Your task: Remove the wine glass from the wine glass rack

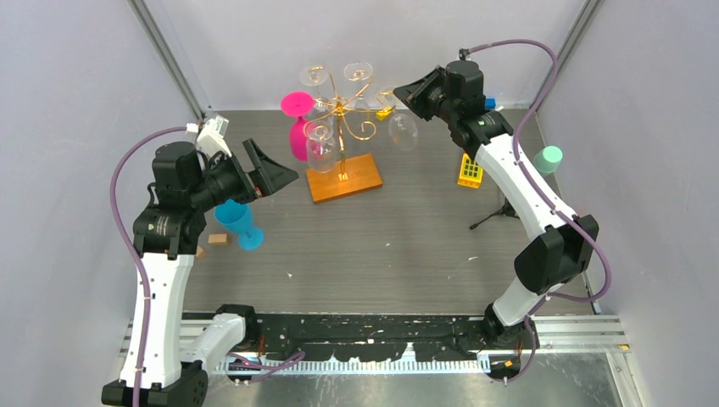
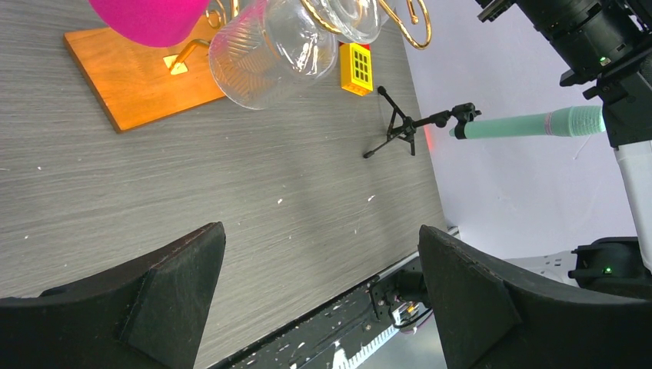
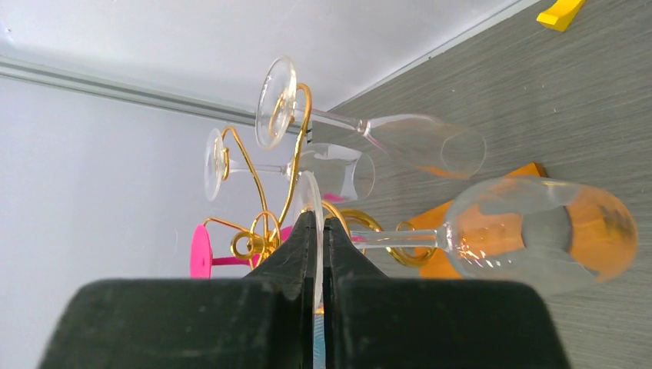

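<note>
- Grey table (image 1: 407, 246) carries your wine glass rack (image 1: 342, 110).
- Your right end effector (image 3: 319, 223) is clamped on the foot of a clear wine glass (image 3: 530, 234).
- Your left end effector (image 2: 321, 231) stands wide apart, empty.

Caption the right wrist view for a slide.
The right gripper pinches the foot of a wine glass on the rack.

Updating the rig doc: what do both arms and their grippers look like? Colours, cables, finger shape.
Both arms match: the left arm and right arm have white links and black joint housings, each trailed by a mauve cable. The left gripper and right gripper carry matte black wedge-shaped fingers. A small white box sits at the left wrist.
</note>
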Tool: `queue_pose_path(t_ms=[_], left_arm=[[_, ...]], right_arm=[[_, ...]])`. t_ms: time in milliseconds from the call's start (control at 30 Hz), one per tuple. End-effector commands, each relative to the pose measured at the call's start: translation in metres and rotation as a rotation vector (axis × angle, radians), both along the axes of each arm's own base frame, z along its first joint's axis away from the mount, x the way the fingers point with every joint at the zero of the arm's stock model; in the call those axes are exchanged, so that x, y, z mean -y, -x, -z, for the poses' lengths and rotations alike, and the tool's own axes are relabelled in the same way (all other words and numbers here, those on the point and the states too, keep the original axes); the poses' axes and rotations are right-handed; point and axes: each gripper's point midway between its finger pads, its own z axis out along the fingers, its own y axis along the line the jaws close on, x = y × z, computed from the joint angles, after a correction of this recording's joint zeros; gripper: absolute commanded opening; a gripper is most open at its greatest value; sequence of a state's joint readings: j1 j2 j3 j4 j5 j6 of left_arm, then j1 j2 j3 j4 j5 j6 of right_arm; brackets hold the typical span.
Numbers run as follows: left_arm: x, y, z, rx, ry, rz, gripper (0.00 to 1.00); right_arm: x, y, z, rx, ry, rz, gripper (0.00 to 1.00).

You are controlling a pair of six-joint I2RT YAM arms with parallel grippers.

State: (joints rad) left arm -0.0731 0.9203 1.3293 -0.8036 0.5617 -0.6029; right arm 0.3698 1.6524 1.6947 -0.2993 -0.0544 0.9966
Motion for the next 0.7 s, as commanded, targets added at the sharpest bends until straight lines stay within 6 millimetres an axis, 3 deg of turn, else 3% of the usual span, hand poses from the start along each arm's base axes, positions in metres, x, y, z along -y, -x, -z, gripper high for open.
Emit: queue_pose_path(t_ms=[0,400,667], left_arm=[[0.001,0.004,-0.019,0.065,0.012,0.009,1.0],[0.0,0.003,-0.017,0.066,0.01,0.006,1.0],[0.0,0.003,-0.015,0.063,0.009,0.006,1.0]], right_arm=[[0.014,0.007,-0.028,0.065,0.021,0.04,0.01],[0.007,0.032,-0.053,0.101,-0.131,-0.01,0.0],[-0.008,0.036,-0.052,0.087,-0.196,-0.087,0.0]])
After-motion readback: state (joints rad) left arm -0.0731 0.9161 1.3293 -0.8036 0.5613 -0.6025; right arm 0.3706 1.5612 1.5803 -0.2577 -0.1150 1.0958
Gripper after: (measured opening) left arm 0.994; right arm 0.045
